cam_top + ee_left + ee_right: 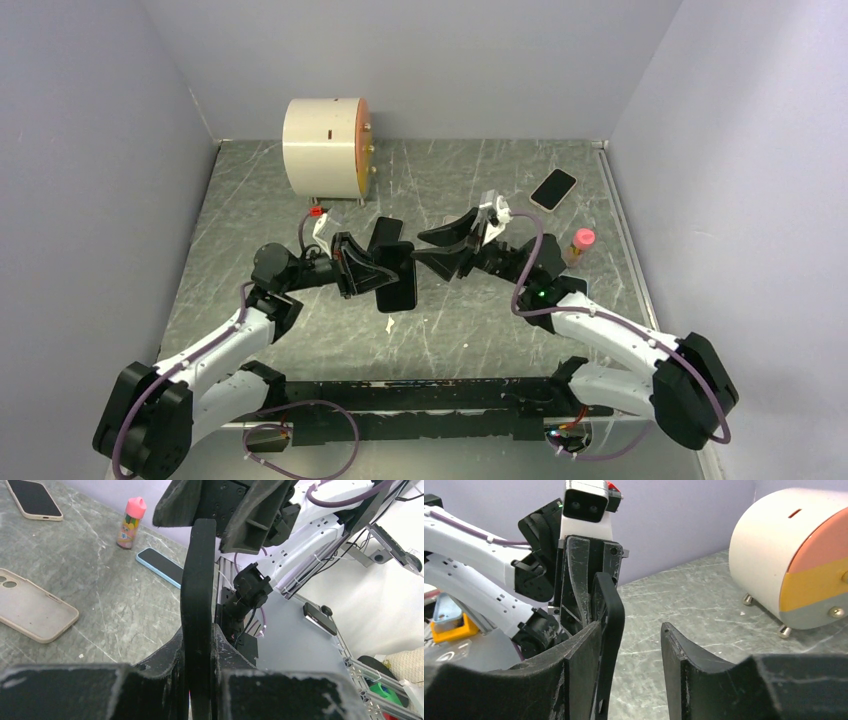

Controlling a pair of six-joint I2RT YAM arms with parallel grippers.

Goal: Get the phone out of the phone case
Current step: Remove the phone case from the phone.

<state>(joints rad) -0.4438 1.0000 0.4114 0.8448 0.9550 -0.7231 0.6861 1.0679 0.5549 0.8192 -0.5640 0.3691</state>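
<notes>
Grey walls hem the table (pixel 480 330) on three sides, and its bare surface lies open on the near side of both arms. At rear left, a white drum (pixel 320 145) stands by the back wall. The left gripper (pixel 365 268) is clamped tight on the black phone case (pixel 398 285), holding it on edge at mid-table. Just to its right, the right gripper (pixel 420 248) stands parted. Its wrist view shows us the case's edge lying against one finger (pixel 574 680), with the other finger apart across a gap, so it pinches nothing. Edge-on, we cannot tell phone from case. The left wrist view gives us an empty beige case (pixel 30 612) and a blue-rimmed phone (pixel 161 566) flat on the table; in the overhead view the right arm mostly hides them. Farther right, a beige-cased phone (pixel 553 189) and a pink-capped bottle (pixel 580 243) sit near the right wall.
</notes>
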